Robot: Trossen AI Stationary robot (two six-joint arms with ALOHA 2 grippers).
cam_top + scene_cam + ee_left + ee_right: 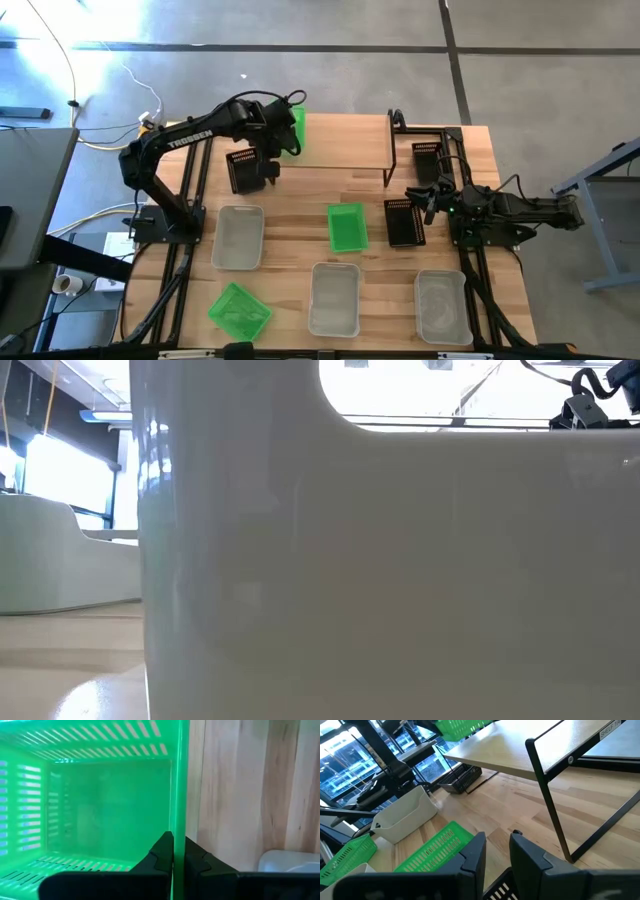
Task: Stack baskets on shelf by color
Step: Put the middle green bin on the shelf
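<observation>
Green basket wall pinched by left gripper, seemingly above shelf.

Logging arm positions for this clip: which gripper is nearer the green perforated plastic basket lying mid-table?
Right. The right gripper sits beside that green basket, across a black basket; the left gripper is up at the shelf.

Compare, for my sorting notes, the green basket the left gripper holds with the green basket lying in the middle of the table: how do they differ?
The held green basket is over the shelf; the middle green basket lies on the table.
The left gripper is shut on the held basket's wall; the middle one is free, the right gripper near a black basket.
Both are bright green with slotted sides.
</observation>
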